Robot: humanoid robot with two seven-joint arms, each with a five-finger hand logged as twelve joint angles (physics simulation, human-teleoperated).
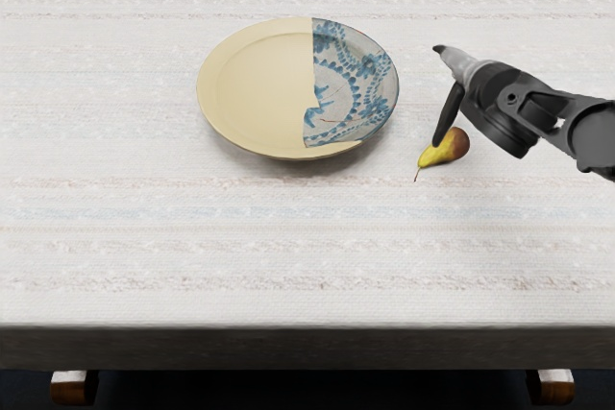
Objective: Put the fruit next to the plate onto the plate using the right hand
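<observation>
Before me: pale striped table (192,256). On it, a plate (250,84) far of centre; a pear (447,148) lies just right, apart.

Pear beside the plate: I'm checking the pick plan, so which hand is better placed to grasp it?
Right. The right hand comes in from the right edge with fingers spread, one pointing down at the pear, which lies just right of the plate. The left arm is out of view.
</observation>
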